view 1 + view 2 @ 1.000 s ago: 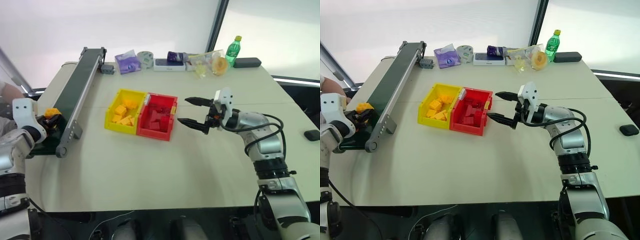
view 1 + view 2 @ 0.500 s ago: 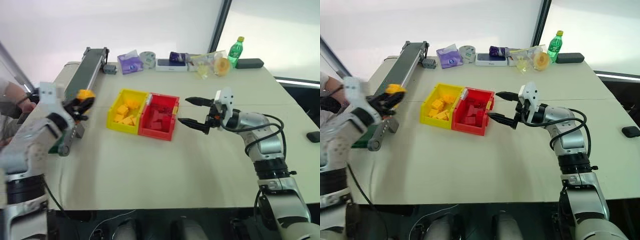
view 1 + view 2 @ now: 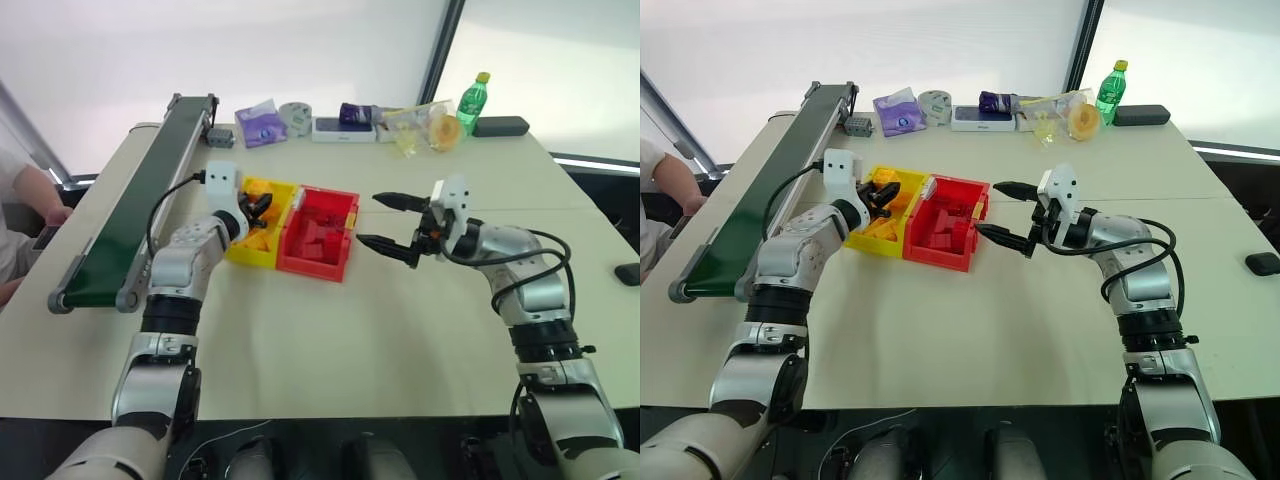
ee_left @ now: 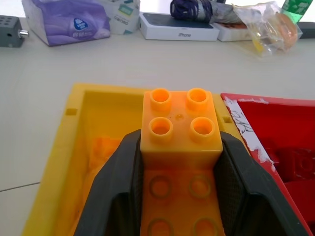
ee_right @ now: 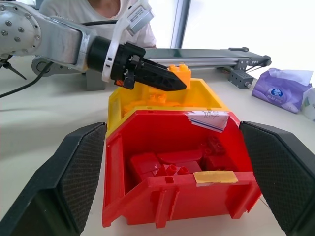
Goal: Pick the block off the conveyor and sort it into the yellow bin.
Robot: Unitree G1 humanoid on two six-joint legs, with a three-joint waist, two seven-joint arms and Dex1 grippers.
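Overhead, the left eye view shows the left claw (image 3: 254, 208) hovering above the yellow bin (image 3: 242, 252), gripping the block (image 3: 881, 187) between its two black fingers. Beside that bin, touching it, sits one red bin (image 3: 318, 232) holding red bricks. One conveyor (image 3: 128, 205) runs along the bench (image 3: 330, 330) on the robot's left, its dark green belt bare. The right claw (image 3: 392, 224) hangs level just beside the red bin, jaws spread wide and holding nothing.

Next, the left wrist view: the block (image 4: 179, 128) sits squeezed between both fingers (image 4: 118, 172), studs up, four of them in a square. Its long axis runs from the studded top down toward the camera, between the fingers. It hangs over the yellow bin (image 4: 59, 147), where more yellow bricks lie.

Finally, the right wrist view shows the block (image 5: 179, 73) at the left claw's fingertips (image 5: 170, 81), above the yellow bin's far part, behind the red bin (image 5: 162, 206).
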